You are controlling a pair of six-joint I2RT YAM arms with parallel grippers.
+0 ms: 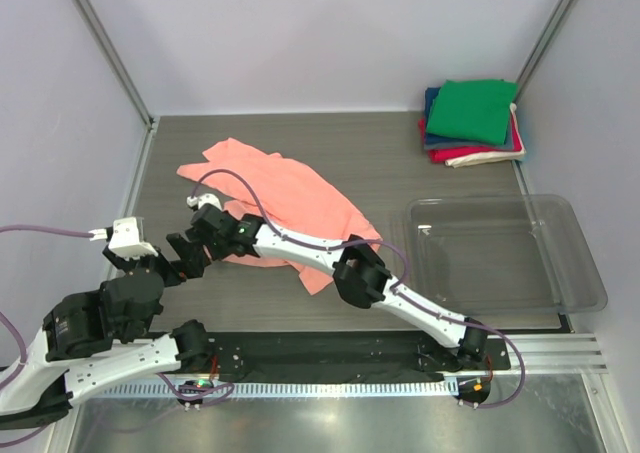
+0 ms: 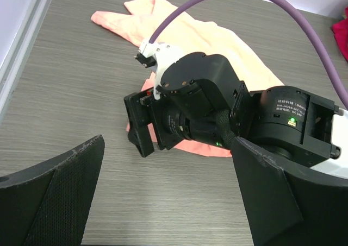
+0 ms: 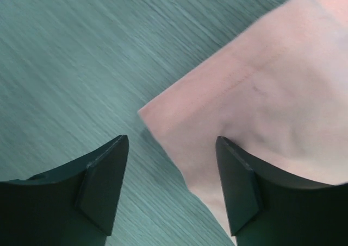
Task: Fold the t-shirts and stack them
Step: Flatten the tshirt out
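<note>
Grey table (image 1: 380, 153) | left claw (image 2: 167, 148) apart | right claw (image 3: 171, 143) apart — over pink t-shirt (image 3: 272, 94) corner | tray (image 1: 500, 263) nearby

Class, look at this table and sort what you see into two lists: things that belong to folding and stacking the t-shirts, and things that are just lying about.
Belongs to the job:
- salmon-pink t-shirt, lying crumpled and unfolded
- stack of folded shirts in the far right corner, green on top

Just lying about:
- clear plastic tray, with nothing in it
</note>
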